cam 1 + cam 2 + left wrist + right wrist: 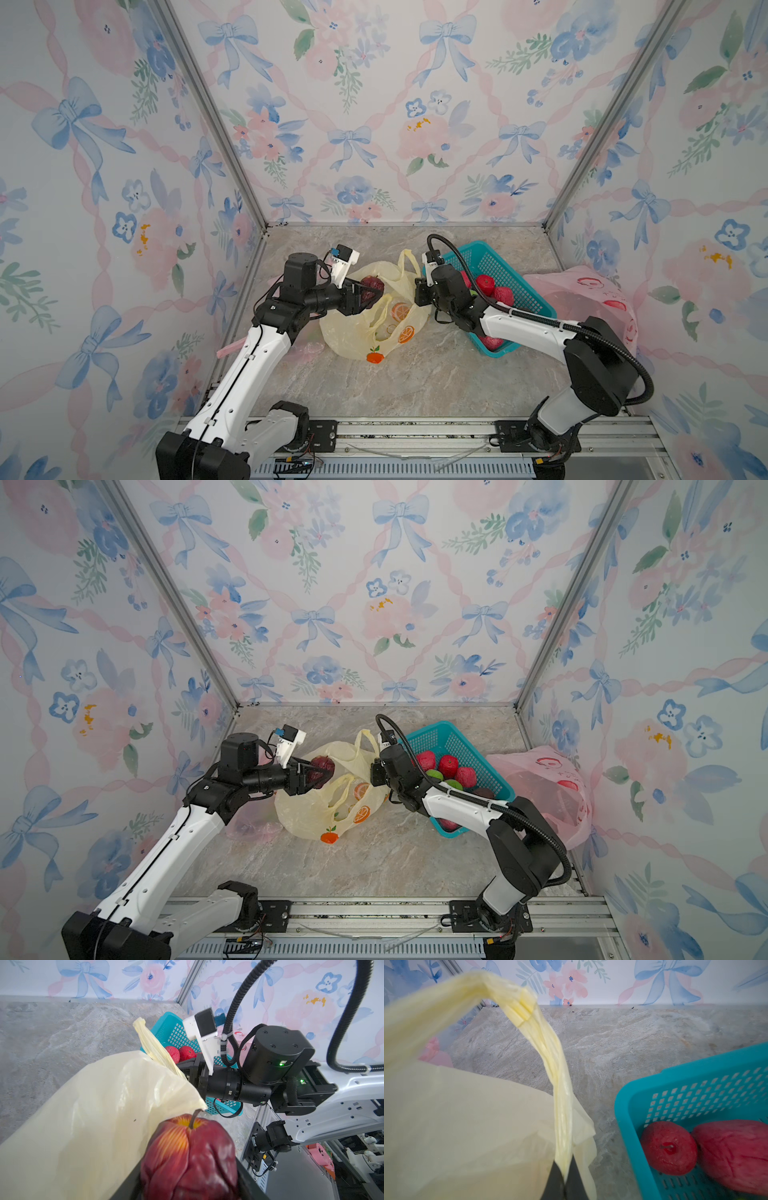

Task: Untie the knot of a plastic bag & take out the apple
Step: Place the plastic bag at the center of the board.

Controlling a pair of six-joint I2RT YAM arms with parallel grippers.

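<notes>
While right gripper [564,1180] pinches shut on the bag handle [559,1080], likely steadying the bag [357,336] | left gripper [368,296] part-open, clamped round the apple [372,284] | apple just outside bag mouth, apart from the basket [505,266]

Left arm [253,365] and right arm [528,332] are cased in white with black joints; left gripper [372,291] and right gripper [565,1176] are black. A ribbed black hose [362,980] is fixed along the right arm.

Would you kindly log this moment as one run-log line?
left end effector: shut on apple | right end effector: shut on bag handle | apple: at yellow bag mouth
</notes>
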